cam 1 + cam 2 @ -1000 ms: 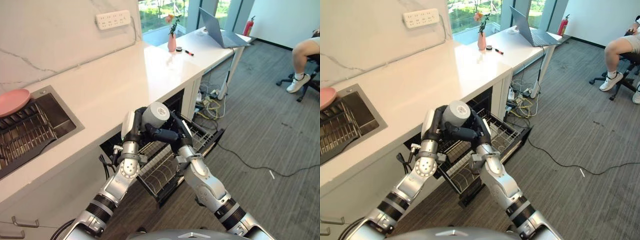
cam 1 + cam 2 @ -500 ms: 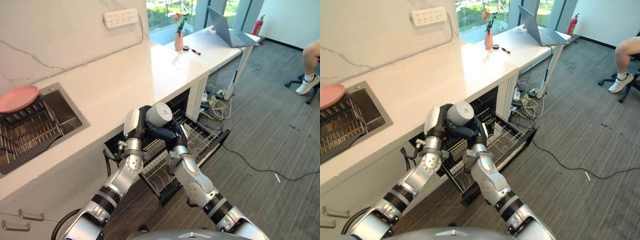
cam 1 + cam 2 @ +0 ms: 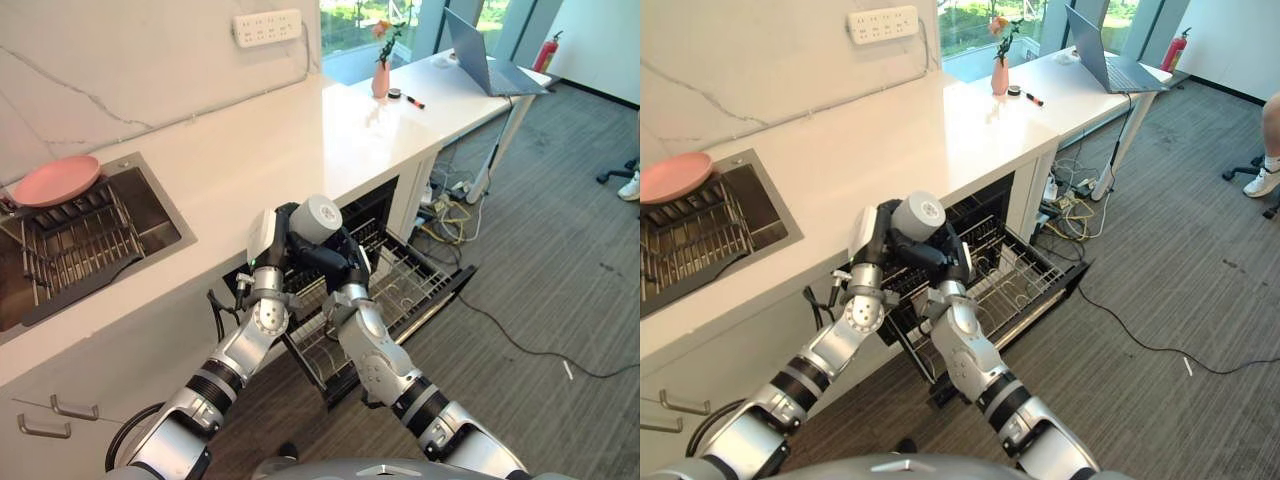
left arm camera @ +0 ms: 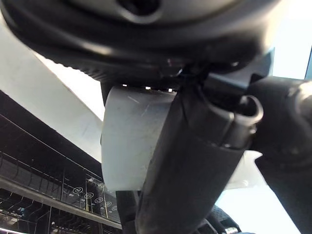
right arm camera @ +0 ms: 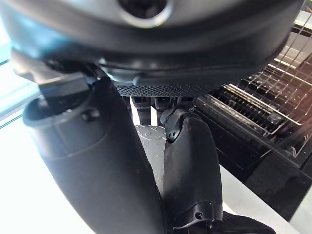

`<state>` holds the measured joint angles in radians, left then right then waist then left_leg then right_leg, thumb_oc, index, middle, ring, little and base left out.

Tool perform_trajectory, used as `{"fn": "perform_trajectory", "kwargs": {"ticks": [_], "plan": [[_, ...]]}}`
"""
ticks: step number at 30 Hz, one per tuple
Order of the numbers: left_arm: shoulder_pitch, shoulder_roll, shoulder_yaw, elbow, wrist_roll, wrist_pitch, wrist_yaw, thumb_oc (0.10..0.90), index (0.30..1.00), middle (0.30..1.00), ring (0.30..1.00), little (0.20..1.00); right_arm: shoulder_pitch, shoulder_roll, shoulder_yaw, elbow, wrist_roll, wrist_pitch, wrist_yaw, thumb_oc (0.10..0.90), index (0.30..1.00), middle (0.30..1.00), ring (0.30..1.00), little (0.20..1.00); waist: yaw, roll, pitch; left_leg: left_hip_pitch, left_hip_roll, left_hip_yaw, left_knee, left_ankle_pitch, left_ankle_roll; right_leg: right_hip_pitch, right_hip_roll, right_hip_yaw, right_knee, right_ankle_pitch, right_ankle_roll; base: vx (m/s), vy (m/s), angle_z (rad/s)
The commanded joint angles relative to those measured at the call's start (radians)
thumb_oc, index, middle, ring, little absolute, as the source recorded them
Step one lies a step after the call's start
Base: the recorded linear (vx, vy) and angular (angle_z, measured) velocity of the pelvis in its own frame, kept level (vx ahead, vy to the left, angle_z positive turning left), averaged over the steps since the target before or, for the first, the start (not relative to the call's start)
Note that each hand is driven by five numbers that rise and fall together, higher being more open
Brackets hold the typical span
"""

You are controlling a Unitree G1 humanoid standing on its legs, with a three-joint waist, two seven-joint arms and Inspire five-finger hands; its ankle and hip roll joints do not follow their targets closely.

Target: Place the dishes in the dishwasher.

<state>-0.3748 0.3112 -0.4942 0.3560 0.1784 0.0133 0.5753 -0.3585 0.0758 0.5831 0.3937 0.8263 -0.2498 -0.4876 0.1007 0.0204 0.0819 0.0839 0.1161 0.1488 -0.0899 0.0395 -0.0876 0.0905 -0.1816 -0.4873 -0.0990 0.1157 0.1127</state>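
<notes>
A grey cup (image 3: 316, 218) is held sideways above the pulled-out dishwasher rack (image 3: 425, 288), just in front of the counter's edge. My left hand (image 3: 266, 240) grips it from the left, fingers and thumb curled round its wall (image 4: 130, 142). My right hand (image 3: 343, 264) comes up from below right, and its fingers (image 5: 187, 161) are still open by the cup. A pink plate (image 3: 55, 180) lies at the far left end of the sink's wire rack (image 3: 75, 250).
The white counter (image 3: 290, 140) runs to the right, with a pink vase (image 3: 380, 78) and a laptop (image 3: 482, 55) on the desk beyond. Cables (image 3: 450, 215) lie on the floor by the dishwasher. A person's shoe (image 3: 630, 186) shows at the far right.
The camera has moved, so the whole picture has shifted right and slightly up. My left hand still holds the cup over the rack, hardly moved against it.
</notes>
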Motion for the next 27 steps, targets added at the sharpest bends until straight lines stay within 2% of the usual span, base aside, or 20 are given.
{"fn": "perform_trajectory", "kwargs": {"ticks": [1, 14, 20, 21, 22, 23, 27], "plan": [[-0.233, -0.095, -0.228, -0.086, 0.041, -0.166, -0.004, 0.400, 0.300, 0.300, 0.300, 0.300, -0.300, 0.173, -0.104, 0.081, -0.020, -0.082, -0.031, 0.400, 0.300, 0.300, 0.300, 0.300, 0.021, -0.043, -0.015, 0.025, -0.016, -0.022, 0.003, -0.058, 0.022, 0.046, -0.064, 0.034, 0.012, -0.052, 0.084, 0.00, 0.000, 0.00], [-0.241, -0.099, -0.233, -0.084, 0.033, -0.175, -0.018, 0.400, 0.300, 0.300, 0.300, 0.300, -0.315, 0.151, -0.111, 0.105, -0.097, -0.076, -0.032, 0.400, 0.300, 0.300, 0.300, 0.300, 0.020, -0.042, -0.013, 0.025, -0.016, -0.029, 0.003, -0.061, 0.023, 0.047, -0.063, 0.032, 0.012, -0.054, 0.082, 0.00, 0.001, 0.04], [-0.231, -0.098, -0.226, -0.045, 0.035, -0.163, -0.015, 0.400, 0.300, 0.300, 0.300, 0.300, -0.303, 0.130, -0.106, 0.040, -0.128, -0.084, -0.026, 0.400, 0.300, 0.300, 0.300, 0.300, 0.015, -0.043, -0.012, 0.029, -0.016, -0.028, 0.003, -0.064, 0.023, 0.053, -0.062, 0.031, 0.012, -0.055, 0.080, 0.00, 0.000, 0.00], [-0.230, -0.096, -0.223, -0.041, 0.039, -0.159, -0.012, 0.424, 0.335, 0.335, 0.335, 0.335, -0.299, 0.125, -0.106, 0.025, -0.132, -0.087, -0.026, 0.400, 0.300, 0.300, 0.300, 0.300, 0.013, -0.043, -0.011, 0.030, -0.016, -0.028, 0.003, -0.064, 0.023, 0.053, -0.062, 0.032, 0.012, -0.055, 0.080, 0.00, 0.000, 0.00], [-0.229, -0.094, -0.221, -0.039, 0.045, -0.155, -0.011, 0.507, 0.460, 0.460, 0.460, 0.460, -0.294, 0.122, -0.107, 0.009, -0.132, -0.090, -0.025, 0.400, 0.300, 0.300, 0.300, 0.300, 0.012, -0.043, -0.011, 0.031, -0.016, -0.027, 0.003, -0.065, 0.024, 0.053, -0.062, 0.031, 0.012, -0.055, 0.080, 0.00, 0.000, 0.00], [-0.227, -0.091, -0.218, -0.037, 0.051, -0.152, -0.011, 0.800, 0.900, 0.900, 0.900, 0.900, -0.289, 0.117, -0.107, -0.006, -0.132, -0.090, -0.022, 0.400, 0.300, 0.300, 0.300, 0.300, 0.011, -0.042, -0.011, 0.031, -0.016, -0.026, 0.003, -0.066, 0.024, 0.053, -0.062, 0.031, 0.012, -0.056, 0.080, 0.00, 0.000, 0.00], [-0.221, -0.077, -0.205, -0.034, 0.078, -0.133, -0.014, 0.800, 0.900, 0.900, 0.900, 0.900, -0.261, 0.090, -0.111, -0.063, -0.137, -0.092, -0.008, 0.400, 0.300, 0.300, 0.300, 0.300, 0.005, -0.040, -0.012, 0.036, -0.015, -0.022, 0.003, -0.068, 0.024, 0.056, -0.063, 0.031, 0.012, -0.056, 0.081, 0.00, 0.000, 0.00]]}}
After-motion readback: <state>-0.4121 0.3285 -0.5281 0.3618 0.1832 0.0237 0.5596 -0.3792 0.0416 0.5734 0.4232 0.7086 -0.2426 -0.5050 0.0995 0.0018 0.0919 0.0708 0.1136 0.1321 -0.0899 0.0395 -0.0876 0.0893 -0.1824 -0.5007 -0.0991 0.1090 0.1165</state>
